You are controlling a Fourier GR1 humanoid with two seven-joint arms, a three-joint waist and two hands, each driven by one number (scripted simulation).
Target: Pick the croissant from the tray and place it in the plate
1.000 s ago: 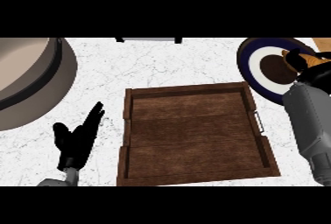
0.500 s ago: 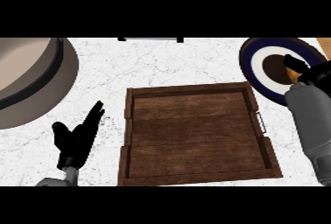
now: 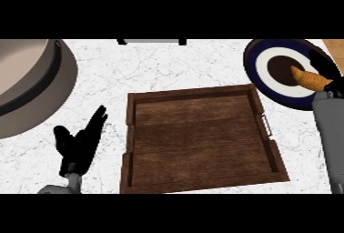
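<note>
Now I see my right robot hand (image 3: 325,68) over the plate (image 3: 263,80) at the far right of the bench (image 3: 174,68), its fingers open beside the croissant (image 3: 310,80), which sits above the plate's white ring and dark centre. My left robot hand (image 3: 77,144) rests at the lower left with fingers straight and relaxed, holding nothing. Between them lies the wooden tray (image 3: 201,136), and a large round pot (image 3: 30,86) shows at the upper left.

Bare counter (image 3: 168,63) between pot (image 3: 33,86) and plate (image 3: 269,86); tray (image 3: 201,141) fills centre.
</note>
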